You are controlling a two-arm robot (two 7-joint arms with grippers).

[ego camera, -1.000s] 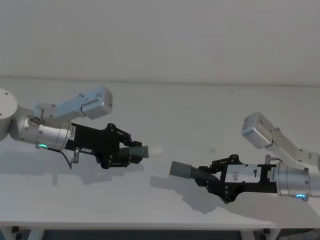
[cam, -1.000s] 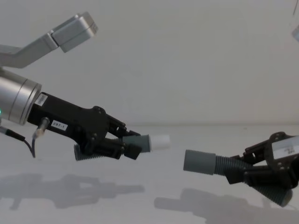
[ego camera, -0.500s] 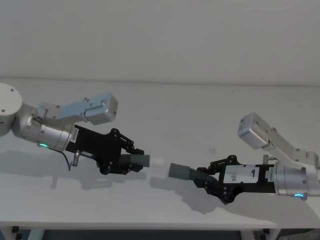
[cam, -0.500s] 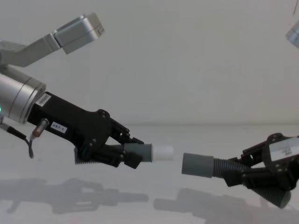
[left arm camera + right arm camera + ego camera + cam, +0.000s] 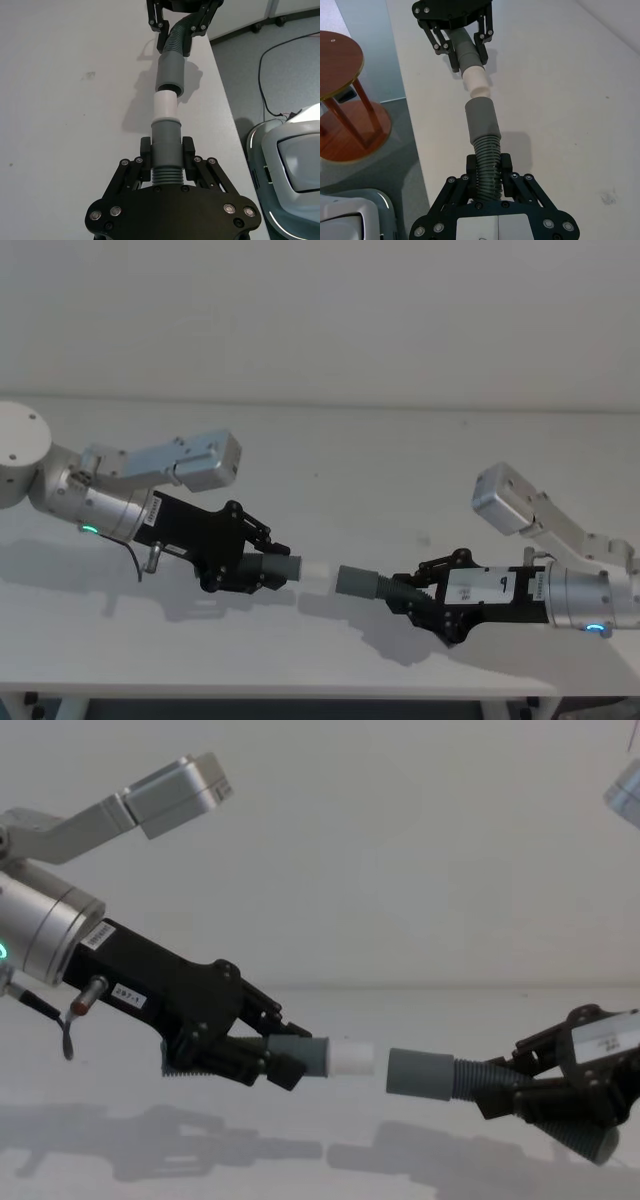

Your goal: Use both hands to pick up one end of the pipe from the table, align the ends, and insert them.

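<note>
Above the worktop point(image 5: 330, 450), two hose pieces are held aloft, tips nearly touching. The left hand point(image 5: 262, 562) is clenched on the spigot piece point(image 5: 320, 1057), whose pale tip point(image 5: 352, 1058) points toward 3 o'clock in the chest view. The right hand point(image 5: 425, 592) is clenched on the ribbed part of the socket piece point(image 5: 440, 1075), whose cuff point(image 5: 420, 1073) faces 9 o'clock. Both long axes run roughly 9-to-3, the socket seated slightly lower. If that offset is kept, the tip could be jammed against the cuff rim and the flexible ribs buckled.

gap: spigot tip point(image 5: 352, 1058) to socket cuff point(image 5: 420, 1074) small (nothing between) | table point(image 5: 400, 470) bare
</note>
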